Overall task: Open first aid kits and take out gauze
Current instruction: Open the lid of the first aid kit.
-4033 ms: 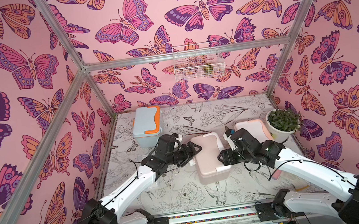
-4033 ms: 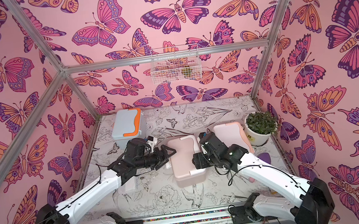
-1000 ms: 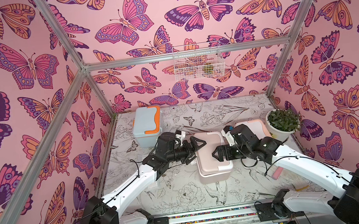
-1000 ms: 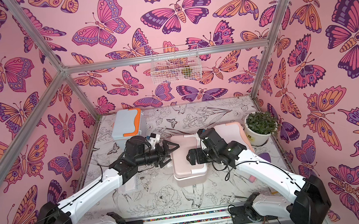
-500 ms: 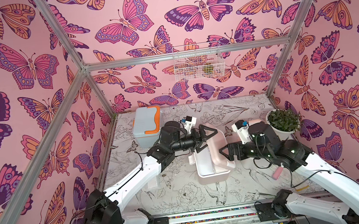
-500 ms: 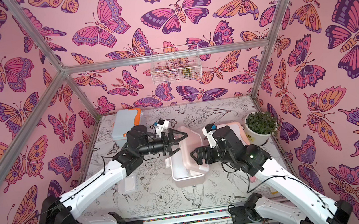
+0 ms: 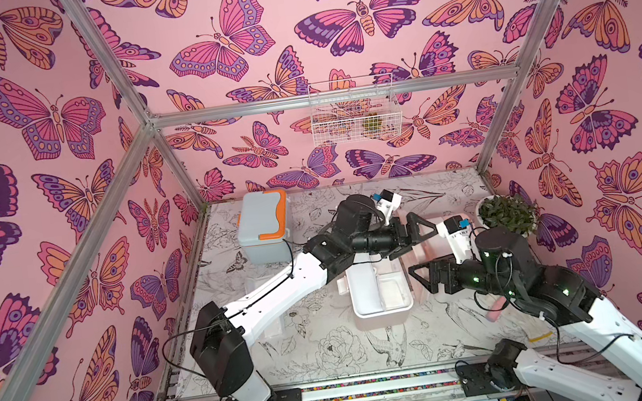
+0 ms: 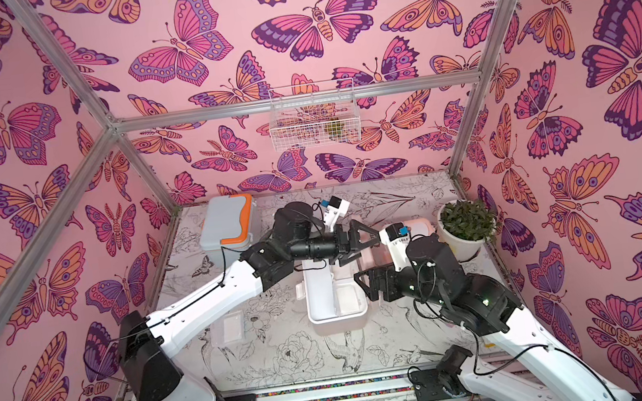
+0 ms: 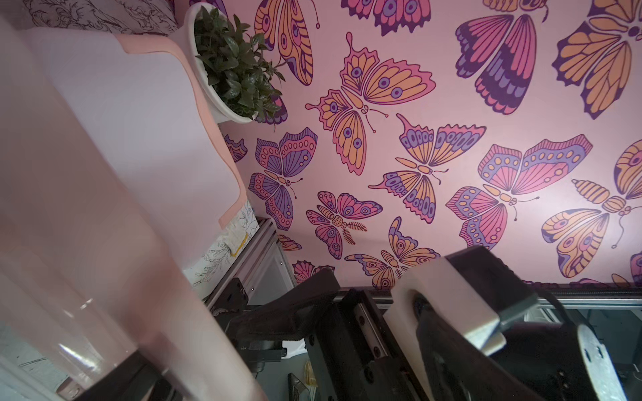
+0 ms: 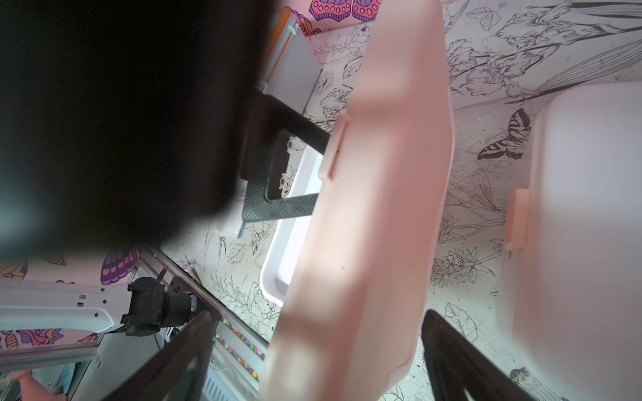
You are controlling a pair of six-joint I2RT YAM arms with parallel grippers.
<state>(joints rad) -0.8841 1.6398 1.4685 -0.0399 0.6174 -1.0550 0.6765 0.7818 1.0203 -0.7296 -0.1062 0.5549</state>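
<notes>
Partly done: centre beige-pink kit [image 7: 384, 319] open, blue-grey kit [image 7: 262, 225] at 11 and white kit [image 9: 121, 104] at 2 o'clock shut, gauze [image 8: 231, 327] out at 8, left gripper [image 7: 424, 239] and right gripper [image 7: 418, 281] splayed, empty.

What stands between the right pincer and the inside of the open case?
Its raised pink lid, close in front in the right wrist view; the white inside shows beyond it.
</notes>
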